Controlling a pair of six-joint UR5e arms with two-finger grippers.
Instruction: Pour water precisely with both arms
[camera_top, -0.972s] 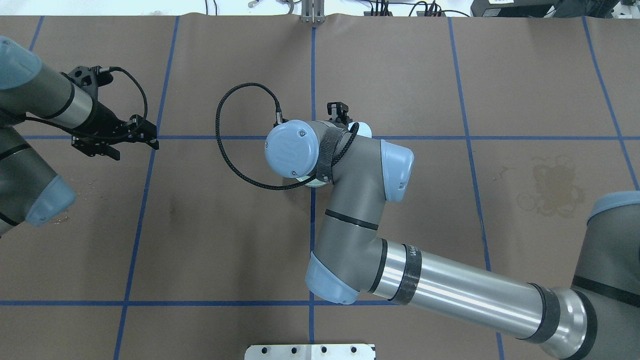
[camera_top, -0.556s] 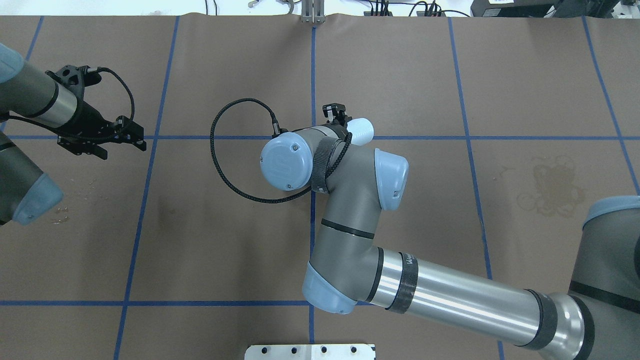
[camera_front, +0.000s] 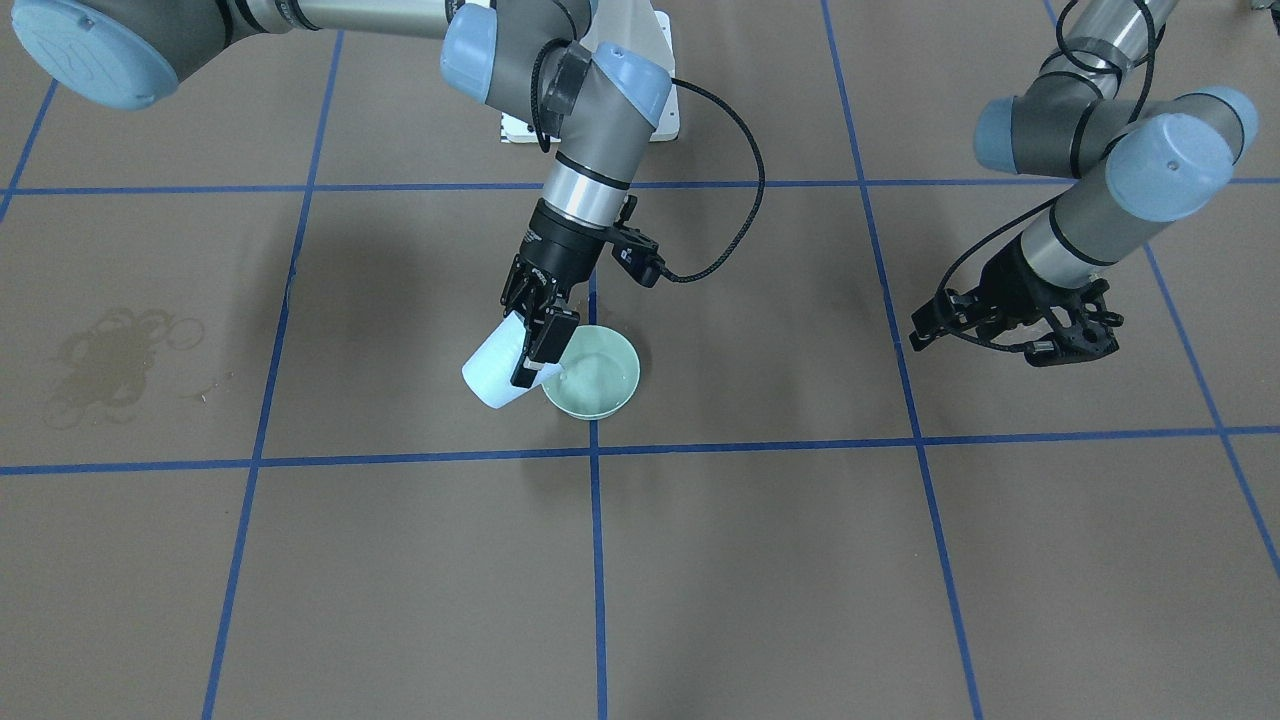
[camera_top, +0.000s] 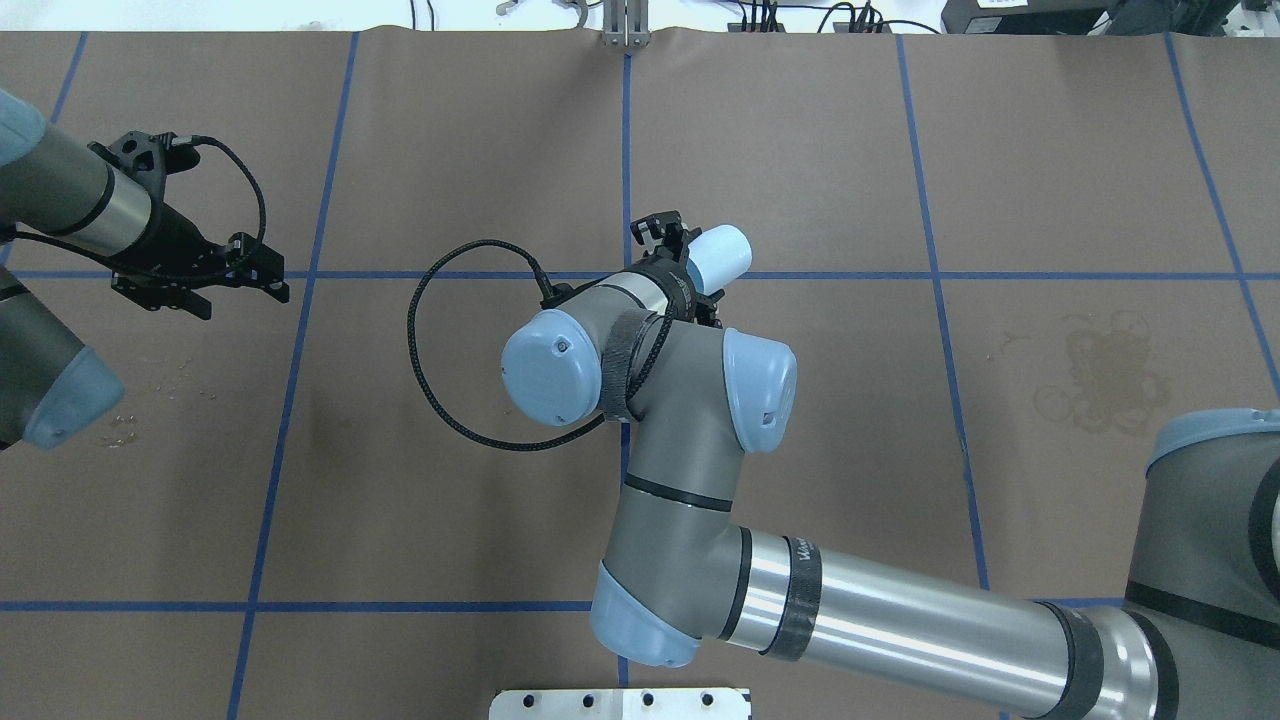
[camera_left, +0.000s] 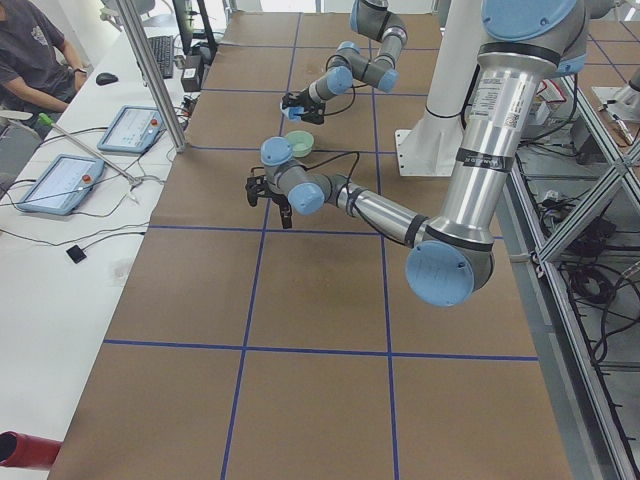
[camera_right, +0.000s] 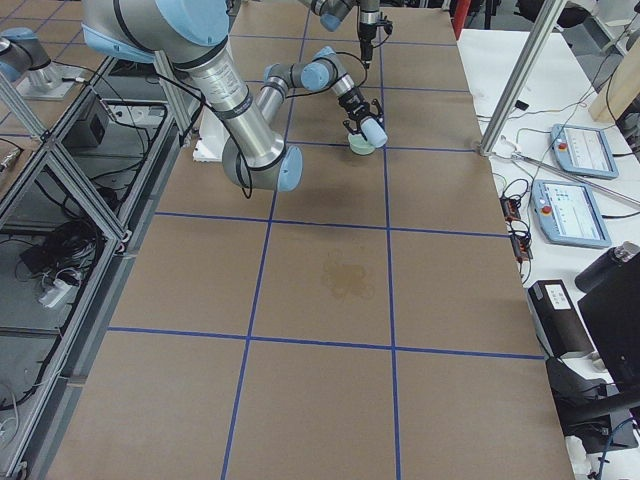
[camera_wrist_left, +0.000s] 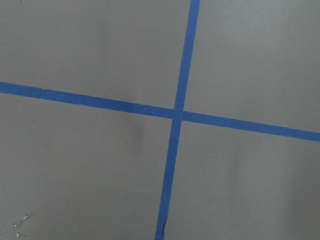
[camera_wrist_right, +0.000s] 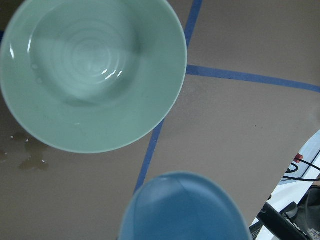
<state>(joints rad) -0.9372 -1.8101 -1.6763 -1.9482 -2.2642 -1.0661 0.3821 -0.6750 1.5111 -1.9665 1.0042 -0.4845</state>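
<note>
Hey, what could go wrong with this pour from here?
The tilted cup in the right gripper has its lip at the rim of the bowl, so water may run down outside; wet patches already lie beside it. The left gripper hangs open, far off, so nothing steadies the bowl if the cup nudges it.

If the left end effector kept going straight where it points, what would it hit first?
The left end effector would likely meet the paper-covered table near the blue tape crossing; nothing else shows ahead.
</note>
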